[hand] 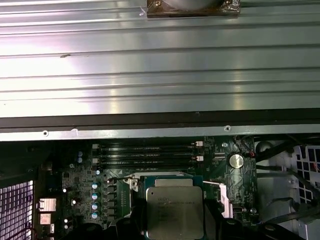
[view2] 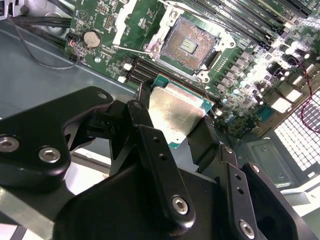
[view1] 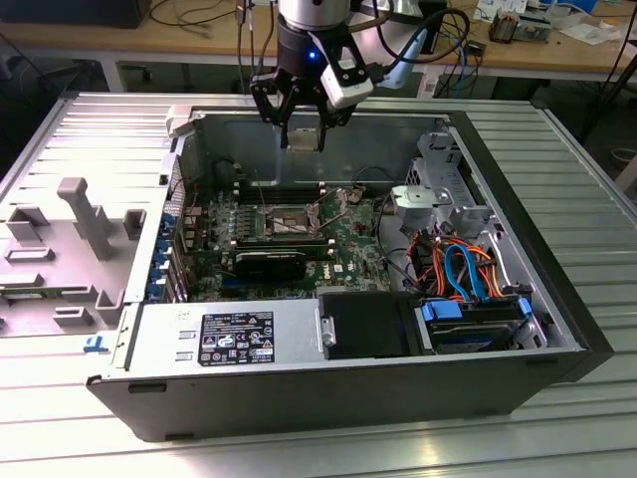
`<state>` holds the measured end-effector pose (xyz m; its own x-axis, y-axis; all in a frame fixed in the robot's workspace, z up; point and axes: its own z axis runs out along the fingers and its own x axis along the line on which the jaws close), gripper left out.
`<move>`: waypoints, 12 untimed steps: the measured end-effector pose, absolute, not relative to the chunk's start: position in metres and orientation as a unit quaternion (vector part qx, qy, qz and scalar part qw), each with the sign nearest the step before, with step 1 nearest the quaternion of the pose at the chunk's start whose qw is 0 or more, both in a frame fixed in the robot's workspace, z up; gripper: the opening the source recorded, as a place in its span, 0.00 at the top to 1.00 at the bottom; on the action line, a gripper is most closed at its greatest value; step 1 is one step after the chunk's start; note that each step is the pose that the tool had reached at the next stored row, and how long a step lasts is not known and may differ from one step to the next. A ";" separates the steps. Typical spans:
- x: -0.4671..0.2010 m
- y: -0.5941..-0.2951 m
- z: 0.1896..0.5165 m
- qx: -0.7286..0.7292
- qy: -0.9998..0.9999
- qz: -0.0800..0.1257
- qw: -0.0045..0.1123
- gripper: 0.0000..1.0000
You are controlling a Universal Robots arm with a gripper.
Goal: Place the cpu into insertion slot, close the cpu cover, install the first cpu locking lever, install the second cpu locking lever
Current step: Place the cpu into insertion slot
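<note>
My gripper [view1: 302,129] hangs above the back wall of the open computer case, shut on the cpu [view1: 302,137]. In the second wrist view the cpu [view2: 175,112], a silver-topped square chip with a green edge, sits clamped between the black fingers [view2: 142,125]. The insertion slot [view2: 189,46] lies uncovered below it on the green board, its dark contact field showing inside a silver rim. A thin wire lever [view2: 134,48] stands loose beside the slot. In the first wrist view the cpu [hand: 174,212] hides the slot. In the exterior view the slot [view1: 289,221] is lower and nearer than the gripper.
Long black memory slots [hand: 150,155] and a coin battery [hand: 236,160] flank the socket. A black card [view1: 274,264], a power supply [view1: 224,339] and drives with orange and blue cables [view1: 468,269] fill the case. A grey plastic shroud [view1: 70,229] lies to the exterior view's left.
</note>
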<state>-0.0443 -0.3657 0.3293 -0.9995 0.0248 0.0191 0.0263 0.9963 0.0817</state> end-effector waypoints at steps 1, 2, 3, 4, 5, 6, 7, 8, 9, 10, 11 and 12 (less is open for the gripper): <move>-0.044 -0.366 0.329 -0.013 -0.999 -0.041 0.009 0.45; -0.044 -0.366 0.328 -0.013 -0.999 -0.041 0.009 0.45; -0.044 -0.366 0.328 -0.013 -0.999 -0.041 0.009 0.45; -0.044 -0.366 0.327 -0.013 -0.999 -0.041 0.009 0.45; -0.044 -0.366 0.327 -0.013 -0.999 -0.041 0.009 0.45; -0.044 -0.366 0.327 -0.013 -0.999 -0.041 0.009 0.45; -0.044 -0.366 0.326 -0.013 -0.999 -0.041 0.009 0.45; -0.044 -0.366 0.326 -0.013 -0.999 -0.041 0.009 0.45; -0.044 -0.366 0.326 -0.013 -0.999 -0.041 0.009 0.45; -0.044 -0.366 0.325 -0.013 -0.999 -0.041 0.009 0.45; -0.044 -0.366 0.325 -0.013 -0.999 -0.041 0.009 0.45; -0.044 -0.366 0.325 -0.013 -0.999 -0.041 0.009 0.45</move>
